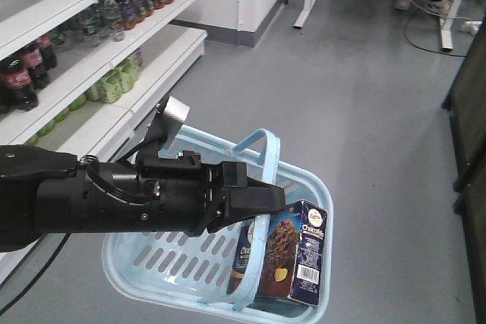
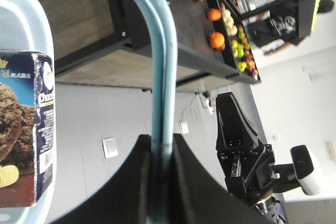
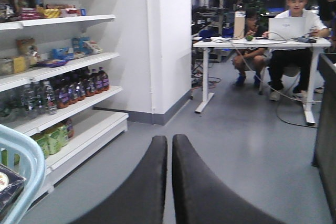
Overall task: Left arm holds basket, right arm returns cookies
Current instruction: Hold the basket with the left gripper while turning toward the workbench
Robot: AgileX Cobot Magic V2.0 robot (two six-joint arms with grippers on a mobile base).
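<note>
The light blue basket [image 1: 163,263] hangs above the floor by one hoop handle [image 2: 160,66]. My left gripper [image 1: 267,199] is shut on that handle, and in the left wrist view its black fingers [image 2: 186,182] pinch the blue bar. The cookies [image 1: 292,259], a dark navy box picturing a chocolate cookie, stand upright inside the basket at its right end and also show as the cookies [image 2: 23,124] in the left wrist view. My right gripper [image 3: 170,139] is shut on nothing, out over the floor to the right of the basket rim [image 3: 23,163]. The right arm [image 2: 239,140] shows apart from the basket.
White shelves [image 1: 114,58] with drink bottles run along the left. A dark rack [image 1: 467,127] stands at the right. A dark stand with fruit [image 2: 220,24] lies beyond the basket. People sit at a white desk [image 3: 262,43] ahead. Another dark pack [image 1: 244,252] is half hidden behind the handle.
</note>
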